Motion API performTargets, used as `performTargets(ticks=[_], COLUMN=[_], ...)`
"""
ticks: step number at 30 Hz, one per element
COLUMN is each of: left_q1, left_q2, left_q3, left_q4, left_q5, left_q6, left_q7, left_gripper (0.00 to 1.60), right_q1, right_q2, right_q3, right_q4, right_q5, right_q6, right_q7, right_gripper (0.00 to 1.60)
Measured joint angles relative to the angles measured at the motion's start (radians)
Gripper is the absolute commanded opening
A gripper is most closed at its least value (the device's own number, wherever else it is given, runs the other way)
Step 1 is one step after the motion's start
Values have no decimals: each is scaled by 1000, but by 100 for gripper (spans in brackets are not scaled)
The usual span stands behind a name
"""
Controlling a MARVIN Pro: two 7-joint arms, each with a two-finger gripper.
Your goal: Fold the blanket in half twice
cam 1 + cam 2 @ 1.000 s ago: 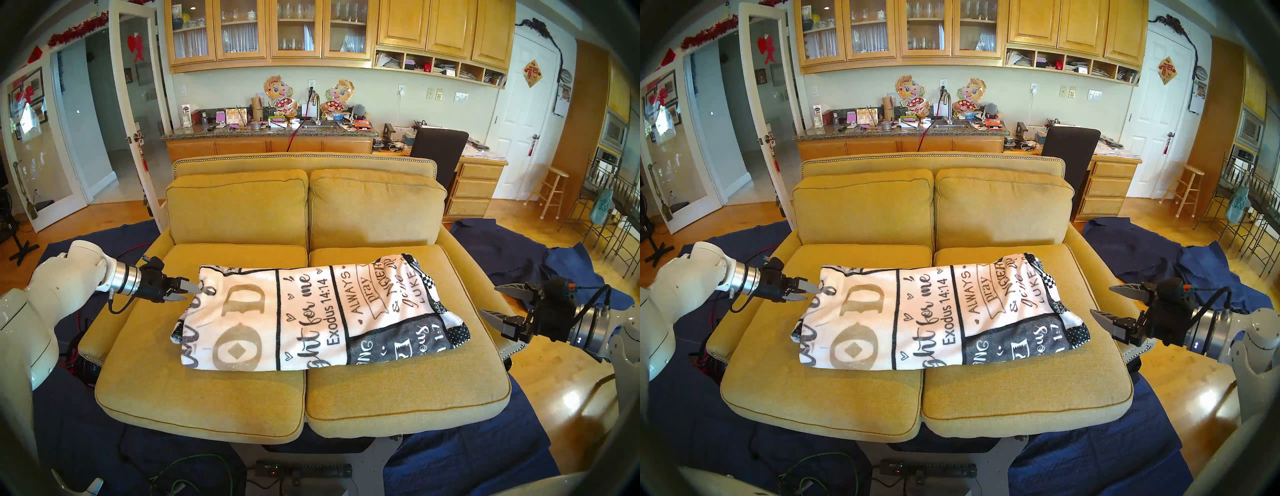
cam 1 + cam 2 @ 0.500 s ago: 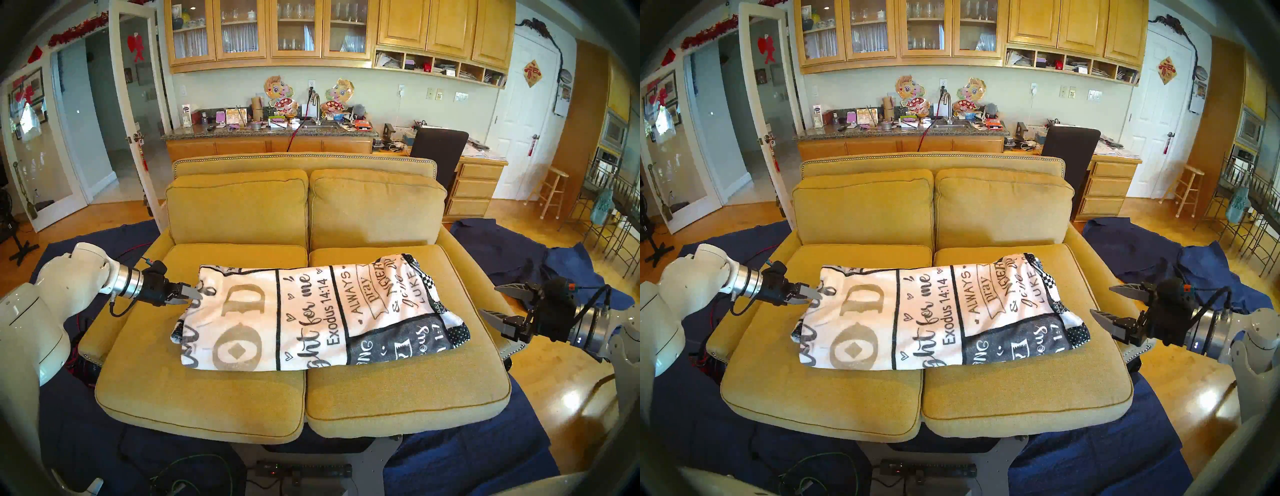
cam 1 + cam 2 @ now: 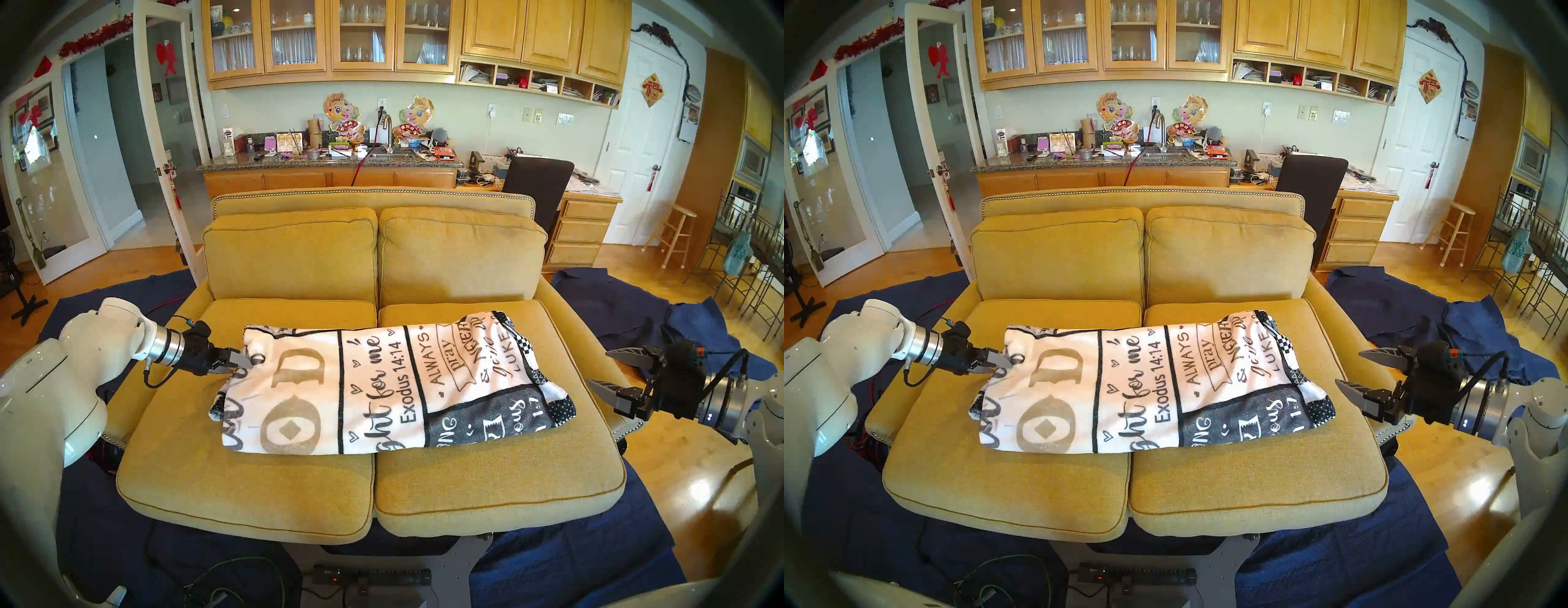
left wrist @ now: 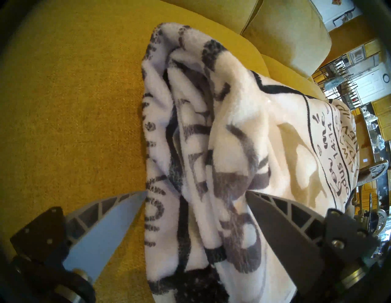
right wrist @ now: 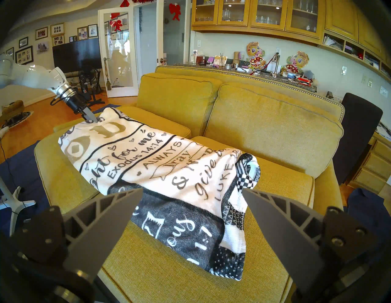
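Here the soft white fleece blanket with black lettering lies folded across the mustard fabric sofa. The left gripper stands spread, straddling its bunched end; the right gripper gapes empty, just beside the opposite end.

Head pair high in front of the sofa, facing down and forward, nearly the same picture twice. Left wrist view very close, down along the left hand onto the blanket edge; right wrist view farther back from the sofa's right end, looking leftward across the same blanket, right hand at bottom.
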State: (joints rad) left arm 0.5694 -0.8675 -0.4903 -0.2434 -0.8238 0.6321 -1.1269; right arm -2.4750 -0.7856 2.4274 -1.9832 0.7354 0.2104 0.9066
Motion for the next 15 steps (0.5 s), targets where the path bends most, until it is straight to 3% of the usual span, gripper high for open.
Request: performTargets(ticks=[8, 15], left_q1=[-10, -14], left_q2=[-26, -54], left_q3=[0, 0], left_q4=[40, 67], left_q5=[24, 41], left_q6=[-34, -61], left_q7=[7, 63], left_gripper=[160, 160], right_q1=[0, 0], right_q2=[0, 0], right_q3=[0, 0], right_q4=[0, 0], right_q5=[0, 0], right_q6=[0, 0], right_q7=[0, 1], right_gripper=[160, 160])
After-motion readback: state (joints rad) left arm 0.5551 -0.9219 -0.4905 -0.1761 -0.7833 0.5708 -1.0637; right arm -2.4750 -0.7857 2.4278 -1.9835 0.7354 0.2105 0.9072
